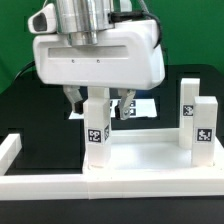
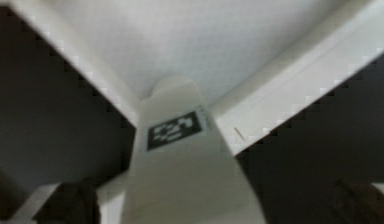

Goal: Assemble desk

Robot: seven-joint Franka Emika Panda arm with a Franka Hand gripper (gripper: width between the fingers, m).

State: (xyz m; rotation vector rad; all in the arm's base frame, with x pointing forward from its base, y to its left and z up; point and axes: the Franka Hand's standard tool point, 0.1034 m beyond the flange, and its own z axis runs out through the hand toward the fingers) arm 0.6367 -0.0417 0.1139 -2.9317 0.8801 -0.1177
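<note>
The white tabletop lies upside down with its raised rim showing. Two tagged white legs stand upright at its corners on the exterior view's right. A third tagged leg stands upright at the near corner on the exterior view's left. My gripper hangs straight over this leg, its dark fingers close on either side of the leg's top, open around it. In the wrist view the leg runs down to the tabletop's corner between my fingers.
Long white border bars run along the front and the exterior view's left of the black table. A sheet with printed tags lies behind the gripper, mostly hidden.
</note>
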